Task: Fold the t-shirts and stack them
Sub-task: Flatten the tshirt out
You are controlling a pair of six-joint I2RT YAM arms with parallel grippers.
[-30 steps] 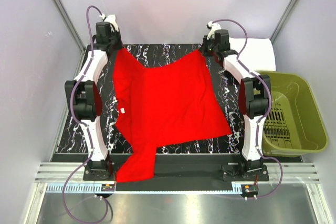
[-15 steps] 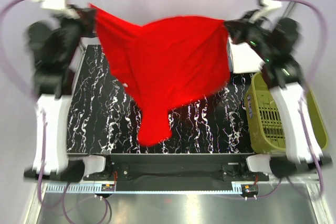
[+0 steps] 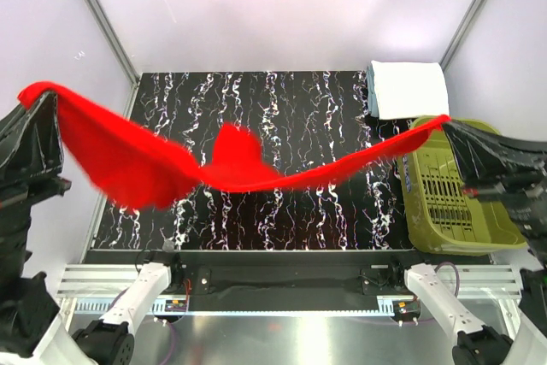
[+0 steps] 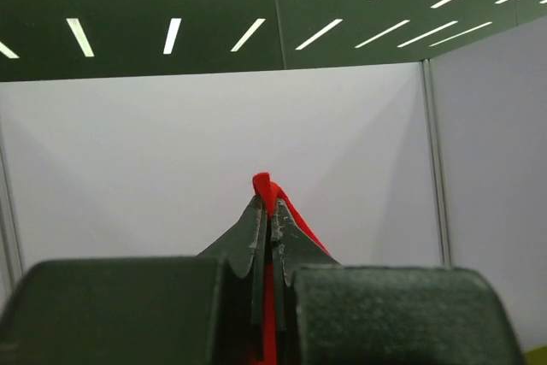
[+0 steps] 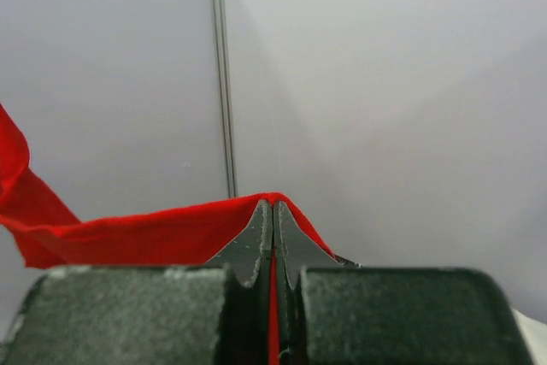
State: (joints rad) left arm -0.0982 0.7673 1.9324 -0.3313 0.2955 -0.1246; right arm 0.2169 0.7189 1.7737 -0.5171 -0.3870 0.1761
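Currently the red t-shirt (image 3: 231, 168) hangs stretched above the marbled table (image 3: 282, 108), sagging at mid-span. Its left end is pinched in the left gripper (image 3: 36, 102), jaws pressed together on the cloth. Its right end is likewise pinched in the right gripper (image 3: 451, 128), above the olive basket (image 3: 436, 211). A folded white t-shirt (image 3: 408, 87) lies at the far right corner.

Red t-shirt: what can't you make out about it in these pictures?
- Top view: red t-shirt hangs edge-on and blurred; collar and sleeves unreadable.
- Left wrist view: left tool covers all but a red tuft.
- Right wrist view: right tool hides which part it pinches.
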